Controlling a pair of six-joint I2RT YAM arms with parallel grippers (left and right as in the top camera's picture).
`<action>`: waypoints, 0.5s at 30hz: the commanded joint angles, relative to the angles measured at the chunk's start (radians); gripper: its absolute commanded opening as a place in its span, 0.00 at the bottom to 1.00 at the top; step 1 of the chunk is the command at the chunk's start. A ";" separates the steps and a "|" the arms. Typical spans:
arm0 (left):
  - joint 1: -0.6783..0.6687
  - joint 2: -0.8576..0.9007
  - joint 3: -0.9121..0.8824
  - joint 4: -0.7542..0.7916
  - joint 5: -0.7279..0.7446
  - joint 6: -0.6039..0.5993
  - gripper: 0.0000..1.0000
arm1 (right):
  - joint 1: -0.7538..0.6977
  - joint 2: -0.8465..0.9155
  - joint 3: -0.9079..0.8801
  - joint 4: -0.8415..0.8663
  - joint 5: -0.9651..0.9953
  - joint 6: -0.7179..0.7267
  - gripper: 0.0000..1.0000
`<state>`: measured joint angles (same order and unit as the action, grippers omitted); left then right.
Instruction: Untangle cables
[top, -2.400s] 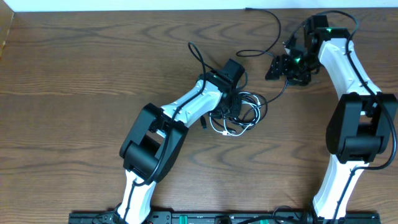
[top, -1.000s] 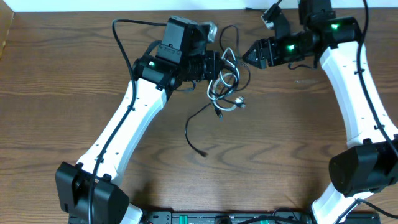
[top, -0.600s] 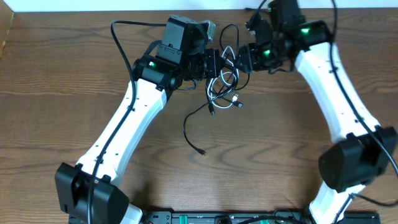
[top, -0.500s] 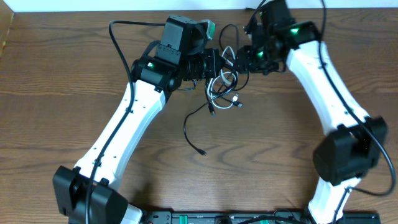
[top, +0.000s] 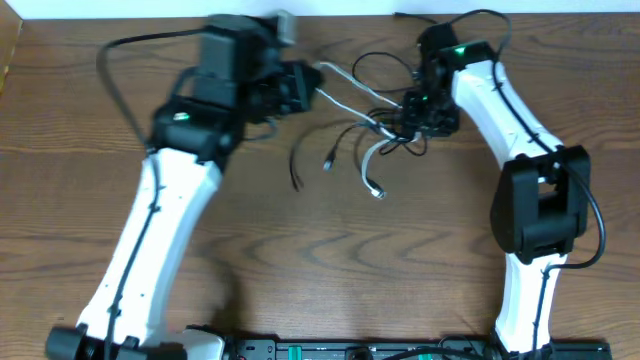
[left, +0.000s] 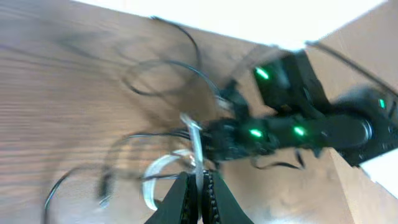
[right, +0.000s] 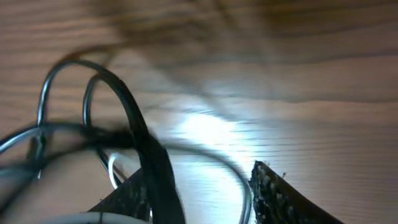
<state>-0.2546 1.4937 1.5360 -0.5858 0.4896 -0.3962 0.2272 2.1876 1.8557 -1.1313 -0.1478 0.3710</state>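
At the left, the left claw (top: 303, 86) is raised over the table (top: 90, 200) and is shut on the white cable (top: 350, 100). In its wrist view the tips are seen pinched together on that white strand. From there the cable is drawn taut, down and to the right, presumably so that it can be pulled clear of the others. Under this span several loose plug ends are left hanging or lying, apart from one another.

In the middle, the black cables (top: 372, 68) are looped around the white one well short of the table's far edge. The knot is gathered just beside the right claw (top: 420, 115).

At the right, that claw is set against the knot, evidently to anchor it while the white strand is tensioned. In its wrist view the jaws are seen partly apart. A black strand is laid along one finger (right: 146, 194) and thinner loops are in the gap, so no firm hold can be made out. The tangle is judged only partly loosened, and a secure pinch at the knot would be needed before any further pull.
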 joint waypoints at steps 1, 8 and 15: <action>0.122 -0.077 0.013 -0.037 -0.047 0.022 0.07 | -0.049 0.007 -0.004 -0.013 0.075 -0.005 0.46; 0.304 -0.121 0.013 -0.152 -0.144 0.089 0.07 | -0.084 0.007 -0.004 -0.032 0.079 -0.058 0.40; 0.495 -0.121 0.013 -0.186 -0.144 0.131 0.08 | -0.105 0.007 -0.004 -0.043 0.090 -0.066 0.27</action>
<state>0.1486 1.3880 1.5349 -0.7780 0.4038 -0.3058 0.1608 2.1880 1.8557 -1.1671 -0.1177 0.3172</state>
